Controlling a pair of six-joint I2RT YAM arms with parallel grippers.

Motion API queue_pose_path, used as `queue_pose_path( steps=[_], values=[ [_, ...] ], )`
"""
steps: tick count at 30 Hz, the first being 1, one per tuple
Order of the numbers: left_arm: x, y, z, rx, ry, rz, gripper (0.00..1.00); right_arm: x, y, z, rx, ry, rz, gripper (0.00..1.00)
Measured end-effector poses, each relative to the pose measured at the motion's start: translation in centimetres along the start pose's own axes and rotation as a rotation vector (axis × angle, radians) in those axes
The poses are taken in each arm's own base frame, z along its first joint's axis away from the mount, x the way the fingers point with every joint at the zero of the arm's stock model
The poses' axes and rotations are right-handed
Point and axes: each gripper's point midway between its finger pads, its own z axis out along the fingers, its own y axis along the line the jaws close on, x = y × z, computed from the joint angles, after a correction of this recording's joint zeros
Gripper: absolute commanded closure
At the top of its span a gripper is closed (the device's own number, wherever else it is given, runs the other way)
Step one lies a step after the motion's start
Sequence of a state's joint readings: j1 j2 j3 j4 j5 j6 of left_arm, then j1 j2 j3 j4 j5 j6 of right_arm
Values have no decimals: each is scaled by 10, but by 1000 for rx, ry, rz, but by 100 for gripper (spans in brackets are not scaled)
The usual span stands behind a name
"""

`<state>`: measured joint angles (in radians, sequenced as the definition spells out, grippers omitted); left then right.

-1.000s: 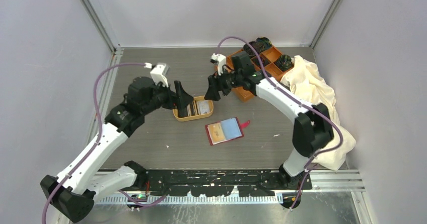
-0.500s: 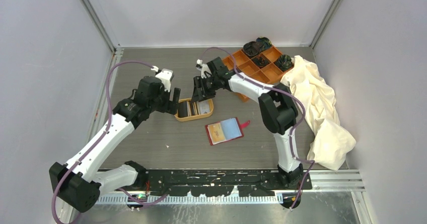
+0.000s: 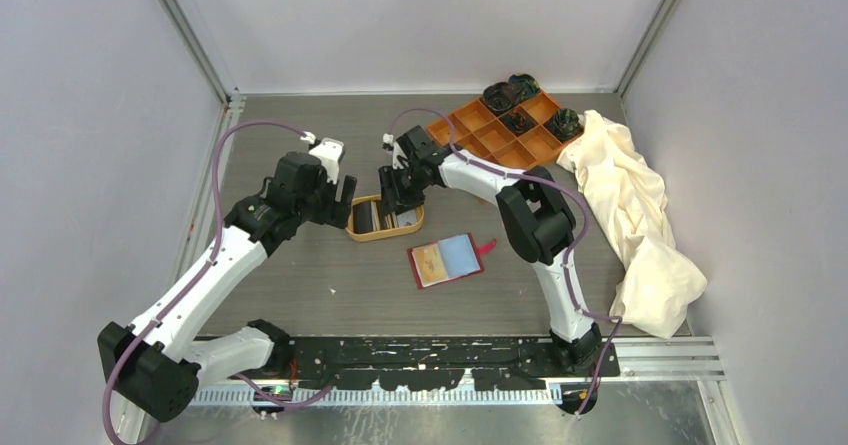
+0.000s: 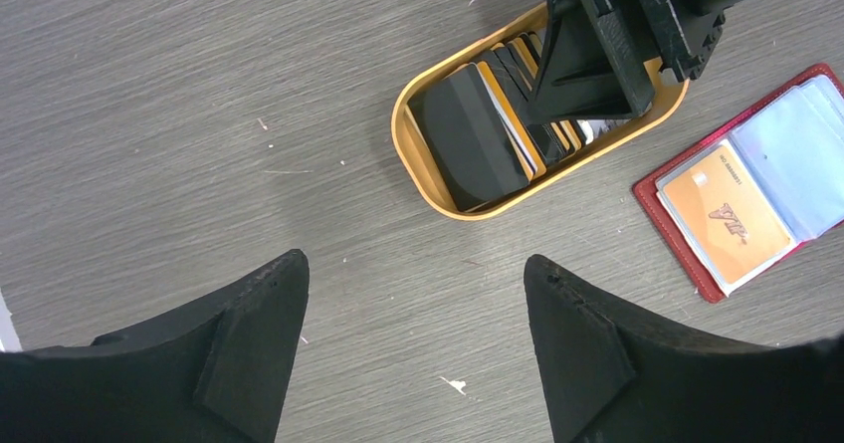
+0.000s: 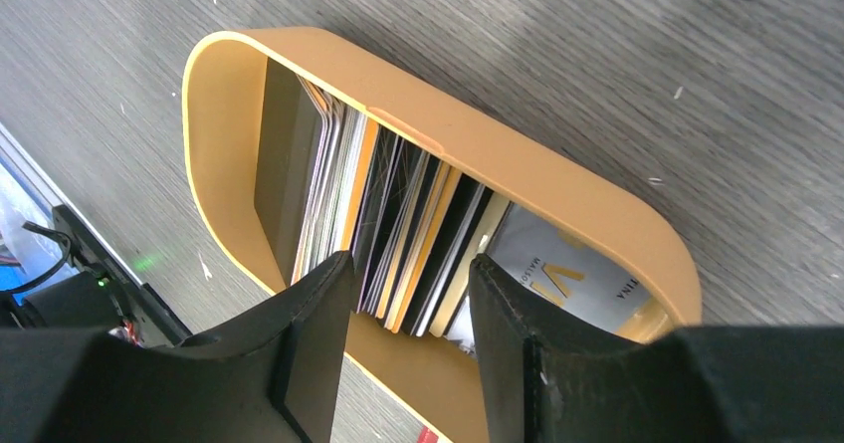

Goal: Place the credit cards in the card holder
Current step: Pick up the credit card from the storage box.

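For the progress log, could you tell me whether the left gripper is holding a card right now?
No, the left gripper is open, with only table visible between its jaws.

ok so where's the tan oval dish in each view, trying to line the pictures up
top external: dish mid-table, up-left of the red card holder.
left wrist: dish upper centre, right claw over its right half.
right wrist: dish fills the frame, running upper left to lower right.
shared landmark: the right claw, over the dish's upright credit cards in every view.
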<state>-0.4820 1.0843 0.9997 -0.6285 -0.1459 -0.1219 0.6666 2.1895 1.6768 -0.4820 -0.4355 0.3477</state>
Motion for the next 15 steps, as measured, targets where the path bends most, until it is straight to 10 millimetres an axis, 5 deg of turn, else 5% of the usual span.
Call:
queue_pose_path(
  steps=[15],
  values=[
    [5, 2, 5, -7, 28, 1, 24, 1, 18, 10, -112, 21, 77, 51]
  ],
)
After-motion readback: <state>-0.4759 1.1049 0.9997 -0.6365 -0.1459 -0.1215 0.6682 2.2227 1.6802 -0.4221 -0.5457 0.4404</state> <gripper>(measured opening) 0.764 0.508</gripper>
